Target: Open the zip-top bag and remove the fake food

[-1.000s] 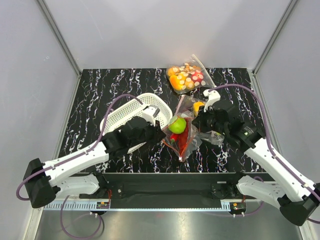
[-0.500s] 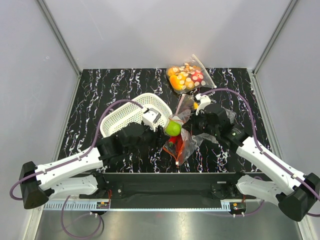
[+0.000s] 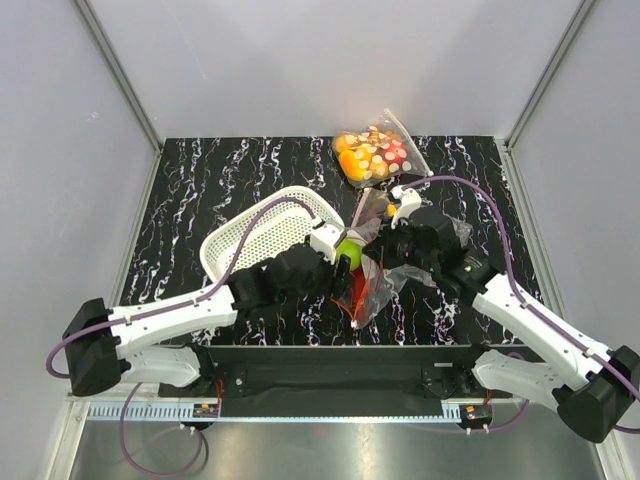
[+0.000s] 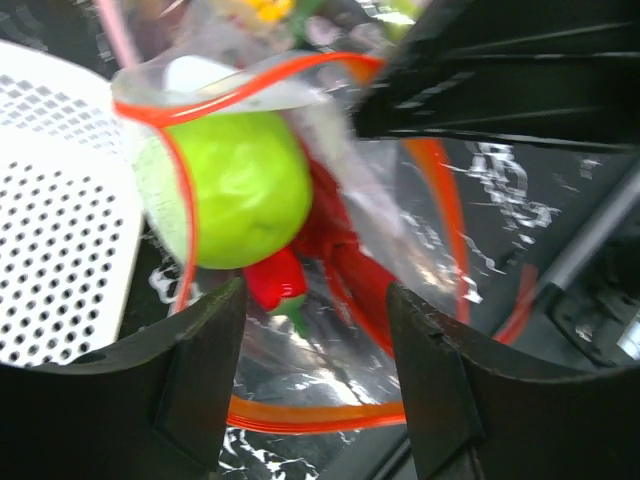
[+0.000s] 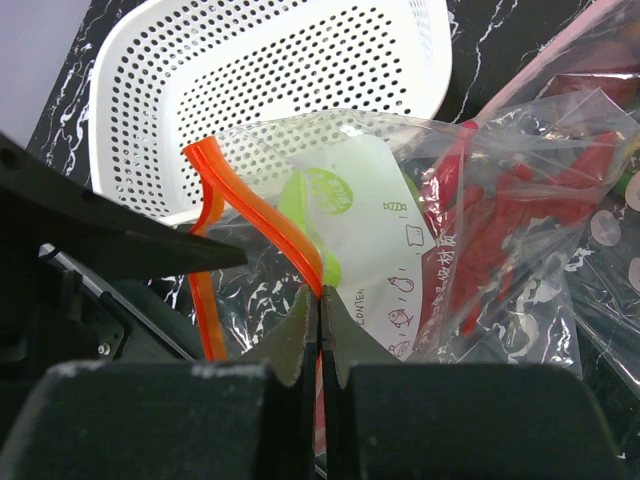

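The zip-top bag [image 3: 375,285] lies at the table's middle, its orange-red zip strip [image 4: 300,412] spread into an open loop. Inside it are the green apple [image 4: 240,190], the small red chili [image 4: 272,285] and the red lobster [image 4: 345,240]. My left gripper [image 4: 315,390] is open and empty, its fingers [image 4: 190,370] either side of the mouth, close to the chili. My right gripper [image 5: 320,305] is shut on the zip strip [image 5: 265,225] and holds that lip up. In the top view the left gripper [image 3: 340,265] and the right gripper [image 3: 372,250] meet at the apple [image 3: 349,250].
A white perforated basket [image 3: 262,232] sits just left of the bag, beside my left arm. A polka-dotted bag of fruits [image 3: 372,155] lies at the back. A second polka-dotted bag [image 3: 385,210] lies under my right wrist. The right gripper's black body [image 4: 500,80] is close above the left one.
My left gripper has moved right, up to the bag's mouth. My right gripper has shifted a little left with the bag's lip in it, and the apple moved with it.
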### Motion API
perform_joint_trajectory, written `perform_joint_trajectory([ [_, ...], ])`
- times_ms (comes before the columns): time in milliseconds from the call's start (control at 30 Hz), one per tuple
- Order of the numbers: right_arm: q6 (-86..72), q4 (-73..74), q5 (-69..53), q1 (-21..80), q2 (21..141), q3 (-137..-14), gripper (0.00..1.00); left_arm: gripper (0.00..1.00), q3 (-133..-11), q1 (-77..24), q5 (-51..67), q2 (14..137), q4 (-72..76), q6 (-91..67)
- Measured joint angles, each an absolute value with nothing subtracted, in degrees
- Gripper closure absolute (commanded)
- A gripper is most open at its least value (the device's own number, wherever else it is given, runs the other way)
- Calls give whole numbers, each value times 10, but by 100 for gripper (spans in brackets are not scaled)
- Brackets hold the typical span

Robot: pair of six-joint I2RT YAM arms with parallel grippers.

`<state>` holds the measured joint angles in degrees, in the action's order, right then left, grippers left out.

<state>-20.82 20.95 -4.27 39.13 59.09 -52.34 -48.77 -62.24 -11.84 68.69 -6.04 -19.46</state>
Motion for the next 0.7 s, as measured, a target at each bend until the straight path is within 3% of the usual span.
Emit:
perform_joint_trajectory([
  [267, -209, 209, -57, 394, 566, -523, 100, 26, -497, -620, -188, 711, -56, -206],
  [433, -210, 209, -57, 394, 555, -521, 100, 21, -499, -598, -181, 732, -24, -213],
  [467, -211, 210, -57, 394, 554, -520, 100, 11, -499, -593, -178, 733, -15, -214],
  [700, -213, 212, -72, 394, 551, -517, 100, 5, -499, -577, -165, 756, 36, -211],
])
